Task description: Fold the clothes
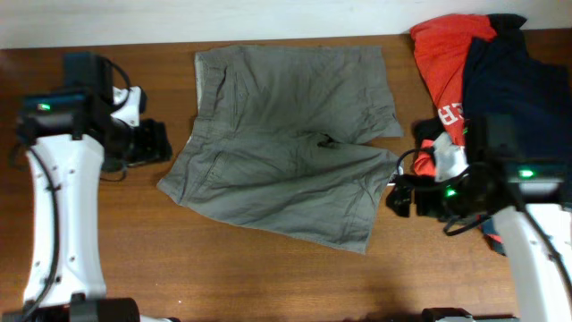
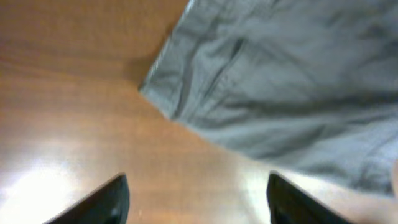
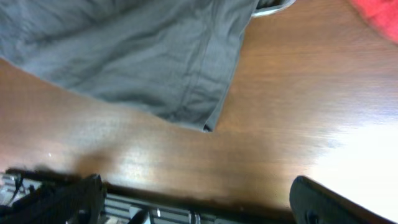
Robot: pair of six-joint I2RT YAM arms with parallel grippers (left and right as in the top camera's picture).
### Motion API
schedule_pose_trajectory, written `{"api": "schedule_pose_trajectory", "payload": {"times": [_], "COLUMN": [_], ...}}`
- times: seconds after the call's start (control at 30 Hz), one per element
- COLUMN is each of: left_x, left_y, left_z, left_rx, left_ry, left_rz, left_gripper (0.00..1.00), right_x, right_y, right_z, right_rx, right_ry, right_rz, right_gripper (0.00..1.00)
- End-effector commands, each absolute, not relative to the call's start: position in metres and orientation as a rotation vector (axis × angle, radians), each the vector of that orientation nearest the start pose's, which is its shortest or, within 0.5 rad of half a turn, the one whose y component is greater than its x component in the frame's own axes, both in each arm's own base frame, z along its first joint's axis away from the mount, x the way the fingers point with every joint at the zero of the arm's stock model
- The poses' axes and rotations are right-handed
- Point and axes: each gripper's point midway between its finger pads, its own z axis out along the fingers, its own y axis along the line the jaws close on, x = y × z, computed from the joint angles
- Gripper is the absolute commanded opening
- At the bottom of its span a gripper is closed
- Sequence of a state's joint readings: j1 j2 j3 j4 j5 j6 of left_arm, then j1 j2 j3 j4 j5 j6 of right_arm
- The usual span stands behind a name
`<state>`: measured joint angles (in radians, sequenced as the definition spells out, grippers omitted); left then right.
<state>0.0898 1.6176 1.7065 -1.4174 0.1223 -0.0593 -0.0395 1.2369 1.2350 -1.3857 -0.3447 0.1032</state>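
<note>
The grey-khaki shorts point(image 1: 286, 143) lie spread flat and wrinkled in the middle of the wooden table, waistband to the left and both legs to the right. My left gripper point(image 1: 156, 143) sits just left of the waistband, open and empty. In the left wrist view the shorts point(image 2: 280, 81) fill the upper right, beyond the parted fingertips point(image 2: 106, 202). My right gripper point(image 1: 399, 195) hovers at the right, beside the nearer leg's hem, open with nothing in it. The right wrist view shows that leg's corner point(image 3: 208, 127) ahead of the gripper point(image 3: 196, 199) over bare wood.
A red printed T-shirt point(image 1: 447, 63) and a dark navy garment point(image 1: 518, 80) are piled at the back right, close behind the right arm. The red cloth point(image 3: 379, 15) shows at the top right of the right wrist view. The table's far edge point(image 1: 268, 43) meets a white wall.
</note>
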Motion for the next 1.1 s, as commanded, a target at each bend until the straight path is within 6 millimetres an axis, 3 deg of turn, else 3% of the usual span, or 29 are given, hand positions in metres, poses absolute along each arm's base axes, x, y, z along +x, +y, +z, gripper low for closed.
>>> {"api": "schedule_pose_trajectory", "payload": {"times": [0.0, 0.13, 0.23, 0.37, 0.57, 0.73, 0.9, 1.07], "left_x": [0.322, 0.333, 0.341, 0.346, 0.364, 0.36, 0.346, 0.339], "left_y": [0.01, 0.011, 0.012, 0.013, 0.025, 0.028, 0.037, 0.035], "left_z": [0.176, 0.132, 0.107, 0.077, 0.063, 0.045, 0.015, 0.005], "left_rx": [-0.25, -0.186, -0.093, 0.064, 0.115, 0.255, 0.242, 0.245], "left_ry": [2.946, 2.919, 2.878, 2.825, 2.735, 2.783, 2.899, 2.944], "left_rz": [-0.159, -0.151, -0.137, -0.105, -0.065, -0.027, 0.005, -0.014], "left_gripper": [0.73, 0.78, 0.85, 0.85, 0.84, 0.85, 0.84, 0.7], "right_x": [0.21, 0.2, 0.198, 0.2, 0.2, 0.199, 0.2, 0.201], "right_y": [0.067, 0.078, 0.086, 0.098, 0.109, 0.109, 0.11, 0.11], "right_z": [0.155, 0.125, 0.112, 0.102, 0.096, 0.095, 0.095, 0.095], "right_rx": [0.173, 0.13, 0.098, 0.062, 0.009, 0.011, 0.025, 0.023], "right_ry": [2.97, 3.026, 3.049, 3.058, 3.075, 3.078, 3.075, 3.071], "right_rz": [0.666, 0.691, 0.681, 0.684, 0.687, 0.688, 0.688, 0.688], "right_gripper": [0.99, 0.99, 0.99, 1.0, 0.98, 0.97, 0.97, 0.97]}}
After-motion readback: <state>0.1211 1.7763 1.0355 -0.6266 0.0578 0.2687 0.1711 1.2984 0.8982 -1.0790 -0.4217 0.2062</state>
